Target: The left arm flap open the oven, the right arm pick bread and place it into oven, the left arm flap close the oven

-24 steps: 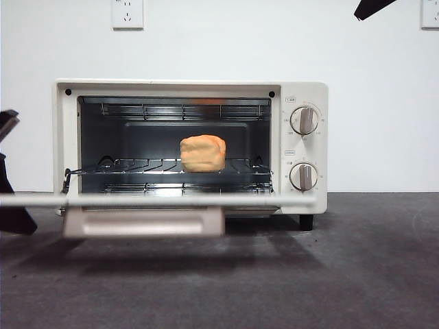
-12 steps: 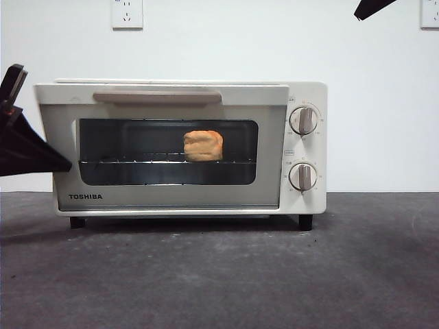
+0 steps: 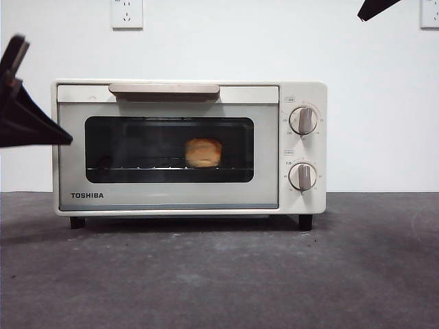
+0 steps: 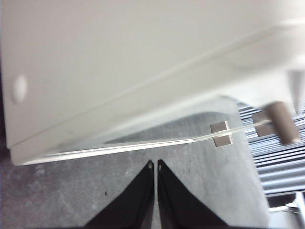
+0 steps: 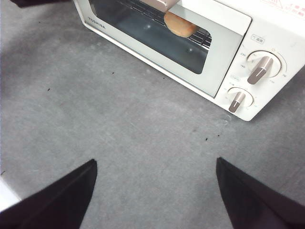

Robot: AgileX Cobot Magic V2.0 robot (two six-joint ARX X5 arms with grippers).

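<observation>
We log the oven point(image 3: 188, 147) standing square on its black feet, long axis running side to side across the front view, glass door and knobs point(image 3: 303, 120) facing the camera; the door is flush shut, beige handle point(image 3: 164, 89) along its top edge. The bread point(image 3: 204, 153) sits on the wire rack inside, behind the dark window, slightly toward the knob side of the window's centre; from the front only its rounded end shows, so we cannot tell which way its long axis runs. The left hand point(image 4: 154, 164) hovers just beside the oven's far-from-knobs end, off the casing, jaws pressed together with only a hairline gap; in the front view it is the dark wedge at the side edge. The right hand point(image 5: 155, 164) hangs high above the worktop in front of the oven, jaws spread wide and holding nothing; only a black tip shows at the front view's upper corner. Against one second ago, the door was down flat with the rack exposed; half a second ago it was nearly up but still tilted outward, now it is seated. The bread has shifted deeper into the oven with the rack. The worktop point(image 3: 274, 274) is dark grey and matte with faint specks; the wall behind is plain white, with a socket point(image 3: 127, 13) above the oven
</observation>
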